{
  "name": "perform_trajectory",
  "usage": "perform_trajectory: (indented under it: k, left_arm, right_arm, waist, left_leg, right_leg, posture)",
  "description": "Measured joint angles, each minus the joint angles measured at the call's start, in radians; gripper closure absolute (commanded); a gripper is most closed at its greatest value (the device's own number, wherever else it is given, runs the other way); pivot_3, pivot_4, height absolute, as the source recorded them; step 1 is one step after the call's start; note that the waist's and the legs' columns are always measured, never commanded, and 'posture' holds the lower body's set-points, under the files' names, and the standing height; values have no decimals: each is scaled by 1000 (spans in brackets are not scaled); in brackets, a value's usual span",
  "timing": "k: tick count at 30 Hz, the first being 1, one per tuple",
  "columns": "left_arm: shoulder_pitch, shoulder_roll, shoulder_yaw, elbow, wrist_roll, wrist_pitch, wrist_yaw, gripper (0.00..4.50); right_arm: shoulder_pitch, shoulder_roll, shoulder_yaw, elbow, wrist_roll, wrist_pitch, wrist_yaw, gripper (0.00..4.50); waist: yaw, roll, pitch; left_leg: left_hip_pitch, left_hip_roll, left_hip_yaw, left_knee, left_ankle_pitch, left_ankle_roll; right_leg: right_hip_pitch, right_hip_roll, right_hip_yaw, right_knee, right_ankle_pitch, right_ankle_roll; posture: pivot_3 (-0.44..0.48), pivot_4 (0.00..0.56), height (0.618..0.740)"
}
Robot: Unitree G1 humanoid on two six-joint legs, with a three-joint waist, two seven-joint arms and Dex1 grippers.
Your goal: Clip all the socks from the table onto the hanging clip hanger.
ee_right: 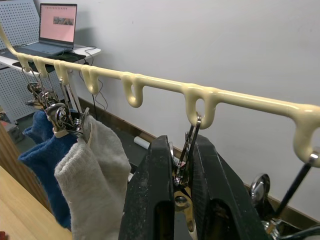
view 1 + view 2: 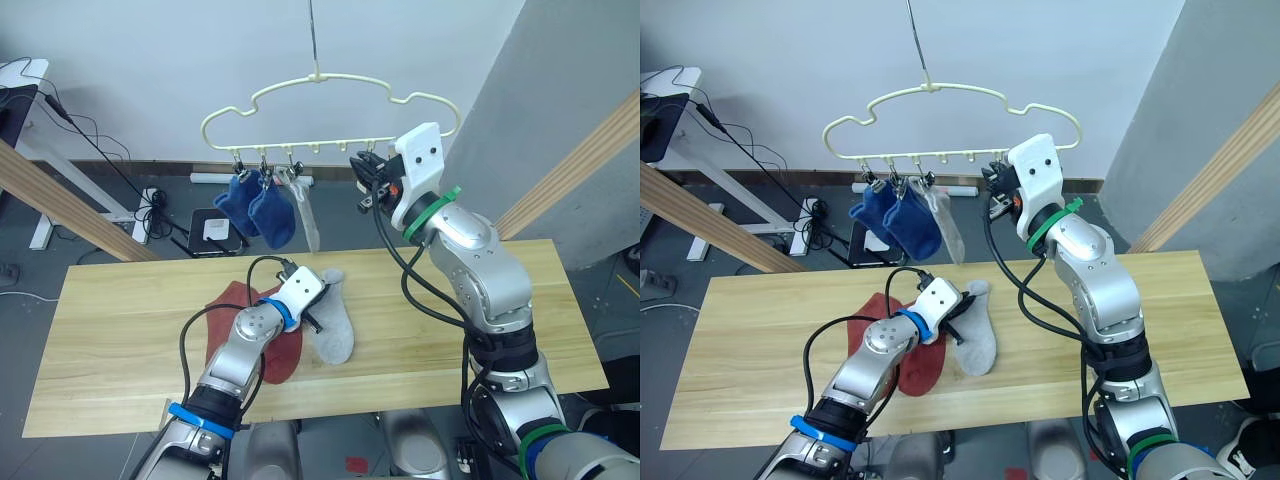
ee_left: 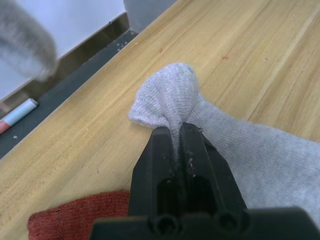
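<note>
A pale-yellow clip hanger [image 2: 330, 100] hangs above the far edge of the table [image 2: 480, 300]. Two blue socks [image 2: 255, 208] and one light grey sock [image 2: 303, 215] are clipped to its left side. My right gripper [image 2: 365, 175] is raised to the hanger's rail, shut on a bare metal clip [image 1: 186, 155]. On the table lies another light grey sock [image 2: 338, 325], and my left gripper [image 3: 176, 131] is shut on a pinch of its fabric near the cuff. Rust-red socks [image 2: 275, 355] lie under my left forearm, partly hidden.
Thick wooden rails slant past on the left [image 2: 60, 200] and right [image 2: 570, 170]. Beyond the table, cables, a power strip and a dark box [image 2: 215, 230] lie on the floor. A white desk [image 2: 30, 130] stands at far left, with a laptop [image 1: 55, 25].
</note>
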Motion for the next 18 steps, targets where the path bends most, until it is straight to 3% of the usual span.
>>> perform_trajectory:
  k: [9, 18]
  left_arm:
    - [-87, -11, 17, -4, 34, -357, 56, 4500]
    - [-154, -27, 20, 9, 109, -501, 135, 4500]
  right_arm:
    - [0, -1, -1, -9, 3, 13, 1, 4392]
    - [8, -4, -7, -45, 35, 39, 2, 4392]
  waist:
    - [2, 0, 0]
    - [-15, 0, 0]
  left_leg:
    - [0, 0, 0, 0, 0, 0]
    - [0, 0, 0, -1, 0, 0]
  right_leg:
    - [0, -1, 0, -1, 0, 0]
    - [0, -1, 0, -2, 0, 0]
  posture:
    - [-254, 321, 733]
    - [-260, 320, 733]
